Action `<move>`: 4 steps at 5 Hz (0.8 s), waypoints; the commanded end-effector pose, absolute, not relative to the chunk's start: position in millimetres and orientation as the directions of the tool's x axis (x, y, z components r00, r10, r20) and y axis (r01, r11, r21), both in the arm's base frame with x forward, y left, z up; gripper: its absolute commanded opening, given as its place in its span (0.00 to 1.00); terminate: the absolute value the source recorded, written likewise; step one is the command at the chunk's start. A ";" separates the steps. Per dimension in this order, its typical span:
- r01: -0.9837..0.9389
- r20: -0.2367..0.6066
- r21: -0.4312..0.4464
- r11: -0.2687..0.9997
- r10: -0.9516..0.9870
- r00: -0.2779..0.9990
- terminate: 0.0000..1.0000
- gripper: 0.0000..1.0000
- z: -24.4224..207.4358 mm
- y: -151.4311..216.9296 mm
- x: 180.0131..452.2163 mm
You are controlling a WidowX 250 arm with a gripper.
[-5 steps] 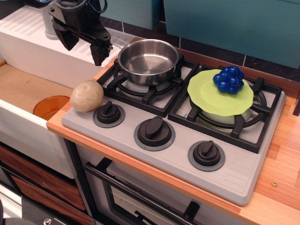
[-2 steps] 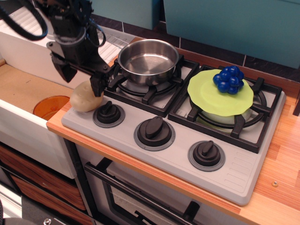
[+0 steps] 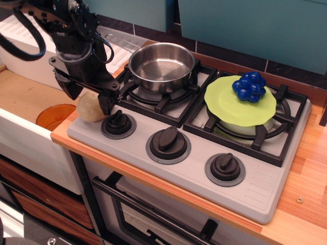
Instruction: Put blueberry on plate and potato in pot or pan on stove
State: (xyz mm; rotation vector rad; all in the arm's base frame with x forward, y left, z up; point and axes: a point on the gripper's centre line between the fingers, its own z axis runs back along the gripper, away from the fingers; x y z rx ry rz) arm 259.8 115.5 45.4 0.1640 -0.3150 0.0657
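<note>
Far left, sunken wooden basin [image 3: 25,94] holding orange cup [image 3: 53,116]. Gripper [image 3: 88,98] spread wide, fingers straddling potato [image 3: 90,108] at grey stove [image 3: 204,168] corner (contact unclear). Steel pan [image 3: 161,66] on left burner; lime plate [image 3: 240,102] carrying blueberry [image 3: 249,86] on right. Teal wall [image 3: 255,25] behind, wood counter [image 3: 306,204] right.

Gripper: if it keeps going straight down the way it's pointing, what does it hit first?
The potato. The gripper points down with a finger on either side of it, at the stove's front-left corner. Depth is unclear from this single view, so contact may already be made.
</note>
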 end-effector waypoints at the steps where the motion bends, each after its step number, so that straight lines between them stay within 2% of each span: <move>1: -0.083 0.381 0.146 0.986 0.021 0.924 0.00 1.00 38.7 120.8 269.8; 4: -0.084 0.368 0.130 0.988 0.030 0.930 0.00 1.00 19.7 125.9 267.7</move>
